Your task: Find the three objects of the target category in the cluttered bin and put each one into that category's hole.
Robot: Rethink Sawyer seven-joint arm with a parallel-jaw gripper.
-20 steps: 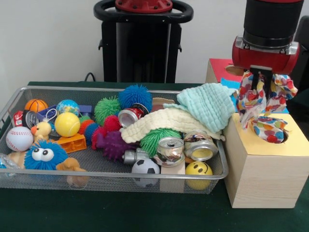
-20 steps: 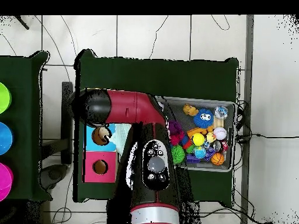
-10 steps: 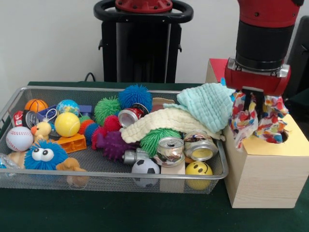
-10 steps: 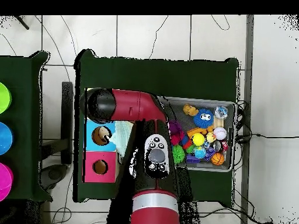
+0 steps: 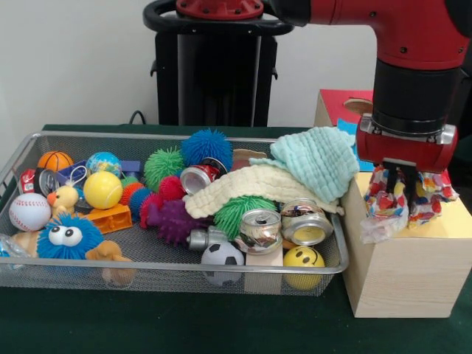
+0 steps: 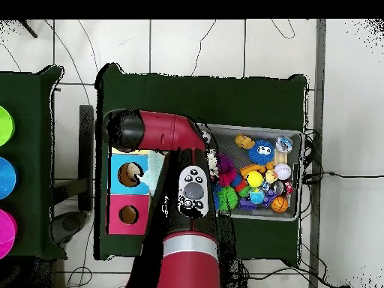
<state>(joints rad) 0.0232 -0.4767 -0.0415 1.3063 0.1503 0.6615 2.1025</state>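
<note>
At the right of the front view, the gripper [image 5: 403, 193] hangs over the yellow-topped box [image 5: 402, 265], its jaws shut on a dotted cloth [image 5: 383, 206]. The cloth bunches on the box top and hides the hole. The bin [image 5: 33, 272] sits to the left, full of toys, with a mint-green cloth [image 5: 317, 158] piled at its right end.

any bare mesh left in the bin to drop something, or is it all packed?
Bare floor in the bin: a front strip between the blue googly-eyed toy and the soccer ball, and a back strip between the globe ball and the blue spiky ball. The middle is packed; the mint cloth and cream cloth cover the box end.
</note>
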